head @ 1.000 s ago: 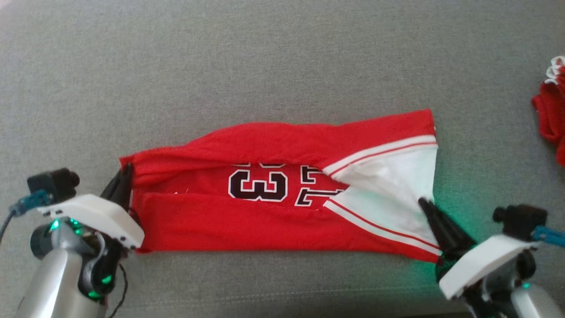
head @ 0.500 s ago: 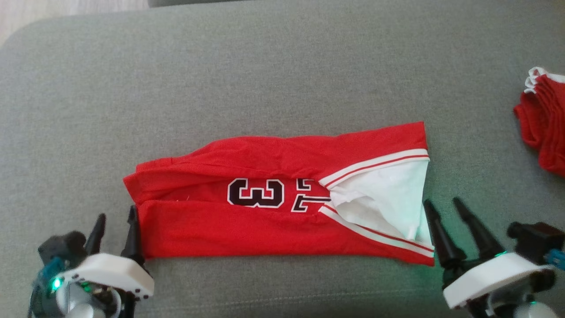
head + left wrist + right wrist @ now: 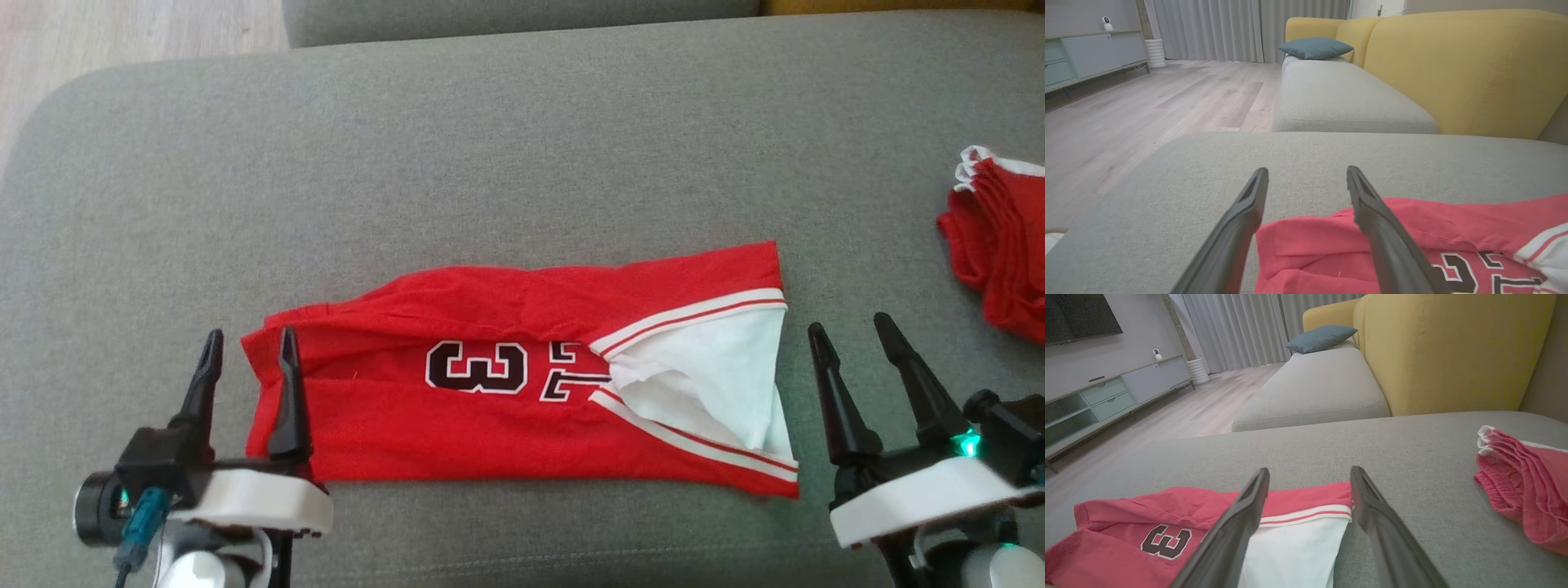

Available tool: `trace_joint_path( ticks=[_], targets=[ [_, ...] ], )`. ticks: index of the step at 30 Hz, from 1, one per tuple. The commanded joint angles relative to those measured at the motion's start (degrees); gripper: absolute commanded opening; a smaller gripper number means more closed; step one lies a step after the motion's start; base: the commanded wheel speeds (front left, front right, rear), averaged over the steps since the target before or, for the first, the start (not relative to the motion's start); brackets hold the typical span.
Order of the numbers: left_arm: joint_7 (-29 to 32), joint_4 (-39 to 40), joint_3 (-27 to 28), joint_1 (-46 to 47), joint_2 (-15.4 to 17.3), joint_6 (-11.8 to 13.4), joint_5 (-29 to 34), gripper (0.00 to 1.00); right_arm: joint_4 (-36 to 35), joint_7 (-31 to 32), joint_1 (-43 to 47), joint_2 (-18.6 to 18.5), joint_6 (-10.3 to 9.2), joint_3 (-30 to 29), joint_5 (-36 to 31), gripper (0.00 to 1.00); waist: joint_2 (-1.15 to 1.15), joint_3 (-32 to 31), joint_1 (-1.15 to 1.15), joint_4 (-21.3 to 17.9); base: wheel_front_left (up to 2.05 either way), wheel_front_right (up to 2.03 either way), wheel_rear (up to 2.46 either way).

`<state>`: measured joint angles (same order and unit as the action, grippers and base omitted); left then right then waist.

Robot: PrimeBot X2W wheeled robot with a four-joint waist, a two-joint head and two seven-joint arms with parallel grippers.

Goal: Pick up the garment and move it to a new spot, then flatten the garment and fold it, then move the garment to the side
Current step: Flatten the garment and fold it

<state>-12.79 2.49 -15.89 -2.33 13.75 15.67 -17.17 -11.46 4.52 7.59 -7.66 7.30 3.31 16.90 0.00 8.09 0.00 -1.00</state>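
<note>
From the head, the red jersey (image 3: 506, 408) lay on the grey sofa seat (image 3: 490, 147), folded into a long band. A black number showed between its folded edges, and a white striped panel sat at its right end. The left pincer (image 3: 250, 335) stood wide and empty at the jersey's left end, one finger over the cloth edge and the other over bare seat. The right pincer (image 3: 849, 323) was also wide and empty, just beside the white end and apart from it. A pile of red clothes (image 3: 1000, 261) sat well apart at the far right.

From the left wrist, the left pincer (image 3: 1307, 171) was spread with nothing between its fingers. The jersey (image 3: 1412, 228) corner lay below them. Beyond stood a yellow backrest (image 3: 1453, 69) and a blue pillow (image 3: 1314, 47).

From the right wrist, the right pincer (image 3: 1310, 471) gaped over the jersey (image 3: 1126, 522) at its white end. The pile of red clothes (image 3: 1527, 490) lay to the right.
</note>
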Motion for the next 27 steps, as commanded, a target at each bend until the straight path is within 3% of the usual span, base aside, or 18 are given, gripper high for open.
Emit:
trace_joint_path(
  ticks=[1,16,27],
  targets=[
    [-0.26,2.69,1.89,1.02,0.53,0.61,0.71,1.00,-2.39,-0.27,-1.69,-0.04,0.19,1.27,-0.61,1.00,0.00,-0.31,0.00,-0.08,0.00,0.00,0.00],
    [0.58,4.02,0.65,1.05,0.64,1.30,1.22,1.00,-0.90,0.50,-1.67,0.13,0.19,1.22,-0.85,1.00,0.00,0.18,0.00,0.19,0.00,0.00,0.00],
    [-0.07,3.26,-0.97,5.92,-0.18,0.31,1.92,1.00,11.12,4.02,-5.43,-1.89,0.19,0.77,-0.22,1.00,0.00,5.55,0.00,2.80,0.00,0.00,0.00]
  ],
)
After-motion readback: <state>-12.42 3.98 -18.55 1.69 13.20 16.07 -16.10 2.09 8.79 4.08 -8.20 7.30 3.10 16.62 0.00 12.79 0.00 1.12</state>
